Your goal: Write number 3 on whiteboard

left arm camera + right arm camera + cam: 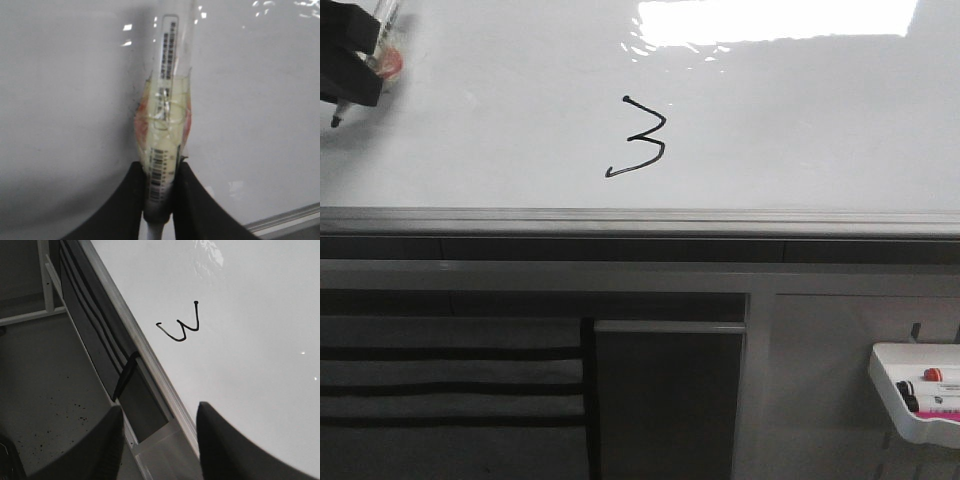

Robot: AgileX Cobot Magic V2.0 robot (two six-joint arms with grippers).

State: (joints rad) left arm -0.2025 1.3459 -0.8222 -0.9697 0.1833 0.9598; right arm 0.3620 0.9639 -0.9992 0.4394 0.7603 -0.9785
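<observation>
A black hand-drawn number 3 (640,140) stands on the big glossy whiteboard (800,130), a little left of its middle. It also shows in the right wrist view (181,325), turned sideways. My left gripper (360,75) is at the far left edge of the board, shut on a marker (382,55) with a taped barcode barrel (165,125); its black tip (336,121) is just above the board, well left of the digit. My right gripper (159,415) is open and empty, hanging over the board's front edge rail (150,365). It is out of the front view.
The grey metal rail (640,222) runs along the board's near edge. Below it are a dark panel (670,400) and striped slats (450,370). A small white tray (920,395) with markers hangs at the lower right. A glare patch (770,20) lies on the board's far side.
</observation>
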